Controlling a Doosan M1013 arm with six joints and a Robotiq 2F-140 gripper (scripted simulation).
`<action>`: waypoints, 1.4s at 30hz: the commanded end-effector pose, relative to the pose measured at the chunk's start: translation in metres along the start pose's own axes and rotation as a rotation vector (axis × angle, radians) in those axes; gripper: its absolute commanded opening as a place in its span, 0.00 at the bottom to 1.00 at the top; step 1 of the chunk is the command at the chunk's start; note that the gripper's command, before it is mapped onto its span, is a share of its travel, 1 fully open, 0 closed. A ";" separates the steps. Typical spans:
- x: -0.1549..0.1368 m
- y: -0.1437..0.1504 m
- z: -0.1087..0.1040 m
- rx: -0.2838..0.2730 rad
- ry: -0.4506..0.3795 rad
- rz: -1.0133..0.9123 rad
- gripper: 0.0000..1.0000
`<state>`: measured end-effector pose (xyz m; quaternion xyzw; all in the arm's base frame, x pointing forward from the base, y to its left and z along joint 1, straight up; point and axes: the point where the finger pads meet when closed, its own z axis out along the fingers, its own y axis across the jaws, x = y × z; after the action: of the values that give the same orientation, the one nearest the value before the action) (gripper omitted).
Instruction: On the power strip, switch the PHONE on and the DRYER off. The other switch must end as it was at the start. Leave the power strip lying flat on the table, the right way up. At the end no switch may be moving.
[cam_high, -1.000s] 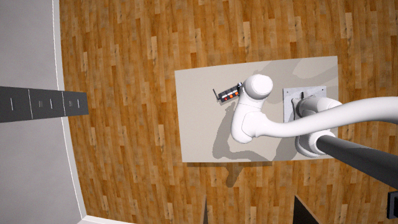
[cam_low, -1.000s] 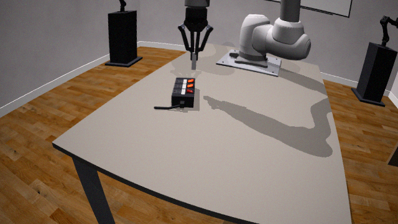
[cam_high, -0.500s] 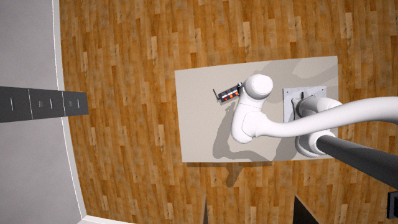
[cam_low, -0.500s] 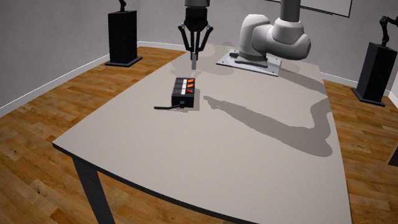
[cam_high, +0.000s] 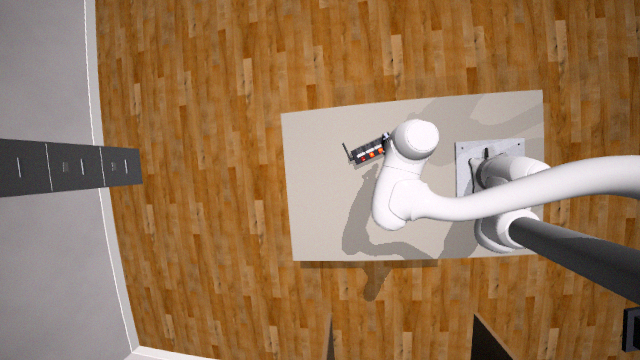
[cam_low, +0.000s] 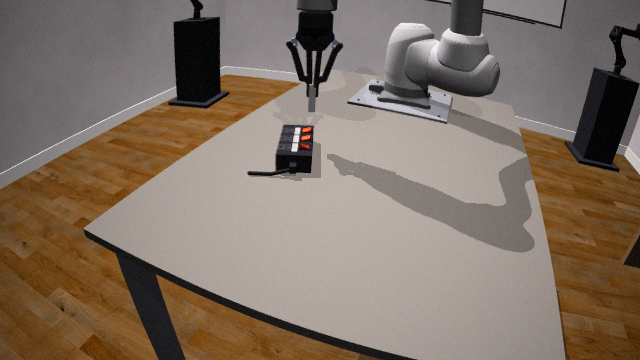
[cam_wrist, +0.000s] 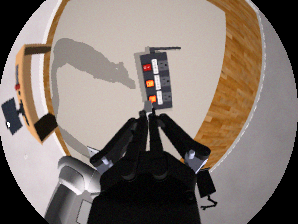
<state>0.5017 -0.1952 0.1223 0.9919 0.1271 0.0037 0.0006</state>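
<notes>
Counter (cam_low: 380, 260) carries everything in play: the arm's grey base plate (cam_low: 442, 111) at the far end, and the power strip (cam_low: 295, 148) lying flat, right way up, well apart from that plate toward the middle-left of the surface. Its stub of cable (cam_low: 265, 173) runs sideways from the near end.

Arm (cam_high: 400, 190) reaches across from the base and hangs the tool (cam_low: 312, 102) above the far end of the strip, not touching it. The tool's fingers are pressed together with nothing between them, forming a single narrow tip suited to pushing a rocker.

Step in hand, by judgement: positioning between switch presses. Three switches (cam_low: 306, 137) sit in a row along the strip; the wrist view shows at least two glowing orange, but the labels are too small to read, so which rocker is PHONE and which is DRYER cannot be told.

Next move calls for aligning the closed tip over the correct end of the target rocker, then a short vertical press, light enough not to tip or slide the strip.

Obstructions: none near the strip. Black camera stands (cam_low: 197, 60) are on the floor, well clear of the counter. Adjacent rockers sit close together, so a stray touch on the third switch is the main risk.
</notes>
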 end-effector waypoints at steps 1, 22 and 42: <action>0.000 0.000 0.000 0.000 0.000 0.000 0.00; 0.000 0.000 0.011 0.000 0.000 0.000 0.00; -0.001 0.001 0.033 0.000 0.000 0.000 0.00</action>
<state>0.5015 -0.1962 0.0918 0.9919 0.1272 0.0038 0.0006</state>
